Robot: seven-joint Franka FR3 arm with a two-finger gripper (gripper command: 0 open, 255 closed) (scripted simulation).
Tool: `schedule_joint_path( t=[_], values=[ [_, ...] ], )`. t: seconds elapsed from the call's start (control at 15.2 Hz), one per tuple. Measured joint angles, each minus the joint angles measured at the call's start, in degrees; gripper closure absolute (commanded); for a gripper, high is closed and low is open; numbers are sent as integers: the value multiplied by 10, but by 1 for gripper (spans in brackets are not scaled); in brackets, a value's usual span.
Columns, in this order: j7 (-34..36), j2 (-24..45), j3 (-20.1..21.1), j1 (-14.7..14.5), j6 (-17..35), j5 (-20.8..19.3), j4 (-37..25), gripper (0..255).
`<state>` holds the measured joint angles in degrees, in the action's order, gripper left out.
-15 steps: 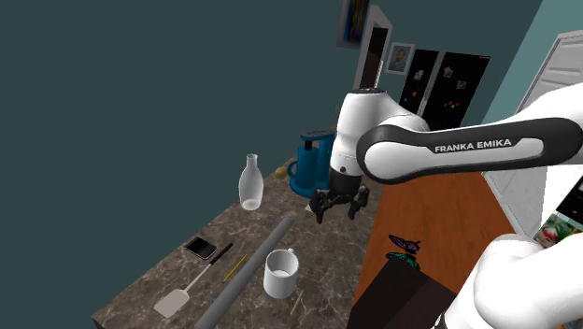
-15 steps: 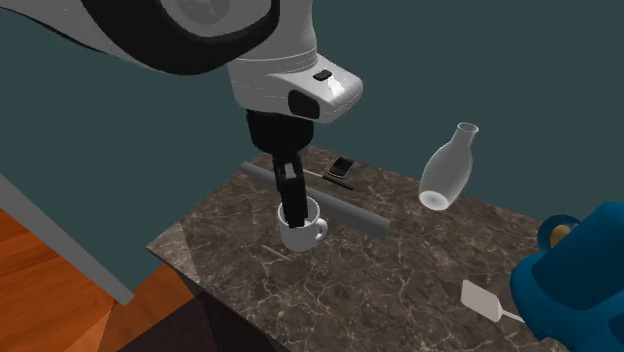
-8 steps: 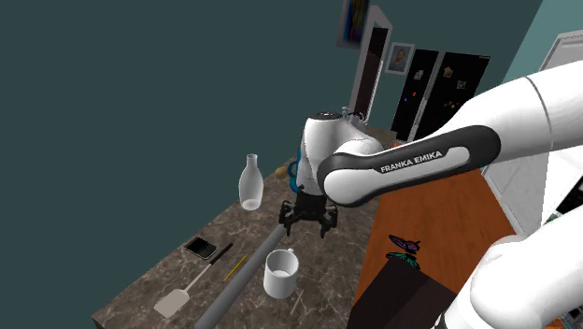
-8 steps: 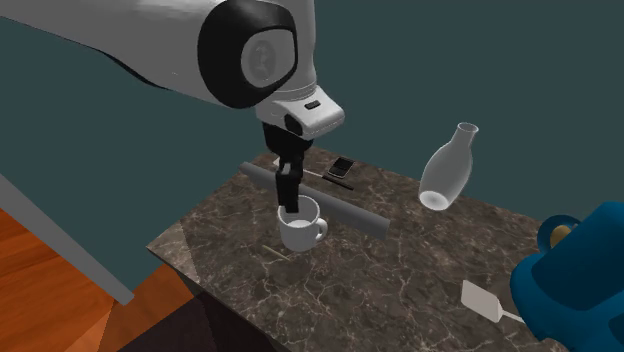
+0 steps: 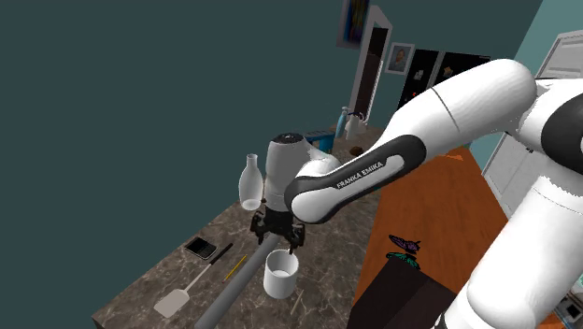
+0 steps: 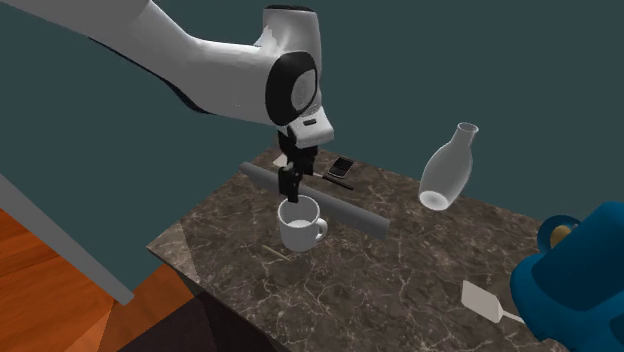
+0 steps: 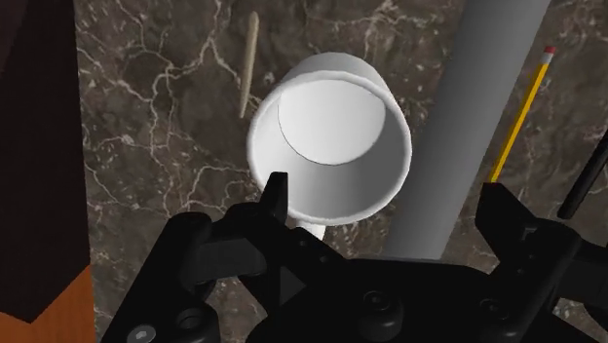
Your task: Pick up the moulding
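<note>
While its two fingers stand wide apart and clasp nothing, the all-black gripper [image 7: 388,195] hangs just above the long, smooth, grey rod-shaped moulding [image 5: 241,278]. In the wrist view the moulding and most of a mug's rim lie between the fingers. I cannot tell whether either finger touches them.

The moulding lies flat on the dark, white-veined marble countertop [image 6: 400,280]. It runs lengthways from about the middle to the end edge near the wall-side corner.

One plain white round mug [image 7: 331,136] stands upright just beside it, on the side toward the open edge. One thin pale wooden stick [image 7: 249,63] lies beyond the mug.

On the wall side of the moulding lie one yellow pencil [image 7: 519,112] and one flat dark phone [image 5: 200,247]. One white flat-bladed spatula [image 5: 174,302] lies there too.

One pale translucent narrow-necked bottle [image 6: 447,168] stands near the wall-side edge. A second pale spatula [image 6: 483,297] lies by one bulky glossy blue vessel [image 6: 580,270].

From the stand, the white arm arches up and over the countertop. Its forearm slopes down to a wrist bent so the hand points straight down.
</note>
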<state>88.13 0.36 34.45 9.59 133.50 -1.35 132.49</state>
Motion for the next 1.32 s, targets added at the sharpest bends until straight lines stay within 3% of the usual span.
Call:
schedule_joint_path(
  t=[0.2,0.33,0.79,0.86,1.32],
  values=[
    [107,91,-9,-9,24,-67,-53,0],
    [145,124,-19,-18,28,-89,-75,0],
    [182,175,-39,-34,70,-132,-76,0],
    [184,178,-41,-36,72,-135,-77,255],
    [186,180,-42,-36,73,-137,-79,255]
  ],
)
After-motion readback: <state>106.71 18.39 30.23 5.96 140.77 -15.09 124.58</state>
